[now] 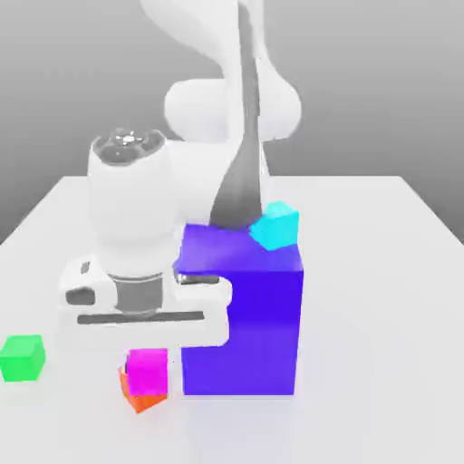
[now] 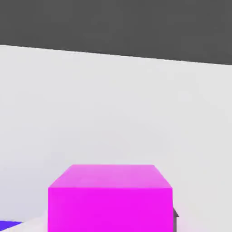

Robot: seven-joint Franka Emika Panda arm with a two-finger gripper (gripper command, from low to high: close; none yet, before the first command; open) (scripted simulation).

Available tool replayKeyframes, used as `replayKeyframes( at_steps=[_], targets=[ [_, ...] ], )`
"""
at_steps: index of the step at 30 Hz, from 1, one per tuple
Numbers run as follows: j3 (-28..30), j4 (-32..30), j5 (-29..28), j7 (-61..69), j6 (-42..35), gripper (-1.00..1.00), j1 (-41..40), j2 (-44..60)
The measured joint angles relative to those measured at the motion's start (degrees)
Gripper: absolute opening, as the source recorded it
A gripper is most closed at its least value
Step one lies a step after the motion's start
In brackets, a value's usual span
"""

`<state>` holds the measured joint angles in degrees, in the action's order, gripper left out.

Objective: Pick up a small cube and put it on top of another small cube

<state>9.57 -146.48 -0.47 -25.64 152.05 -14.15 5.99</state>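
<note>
The small magenta cube sits directly under my white hand, by the front left corner of the big blue-purple block. My gripper reaches down onto it and is shut on it. In the hand view the magenta cube sits very close, with pale table beyond it. The orange-red small cube peeks out, tilted, from below and left of the magenta one. The two overlap in the exterior view, and I cannot tell whether they touch.
A cyan small cube rests on the blue-purple block's top far right corner. A green small cube lies on the white table at the exterior view's left. The arm's body rises behind the block.
</note>
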Motion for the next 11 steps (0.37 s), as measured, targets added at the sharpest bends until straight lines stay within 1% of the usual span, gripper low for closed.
replayKeyframes(
  at_steps=[2,4,7,8,11],
  targets=[
    [3.39,-0.23,1.19,2.55,-0.54,-1.0,-5.51,-0.85],
    [5.99,1.0,4.3,6.68,0.39,-1.0,-10.76,1.37],
    [4.53,2.22,9.03,11.06,5.1,-1.0,-15.13,7.55],
    [3.97,2.37,10.02,11.85,6.33,1.0,-15.79,9.0],
    [3.97,2.37,10.02,11.85,6.33,1.0,-15.79,9.0]
  ],
)
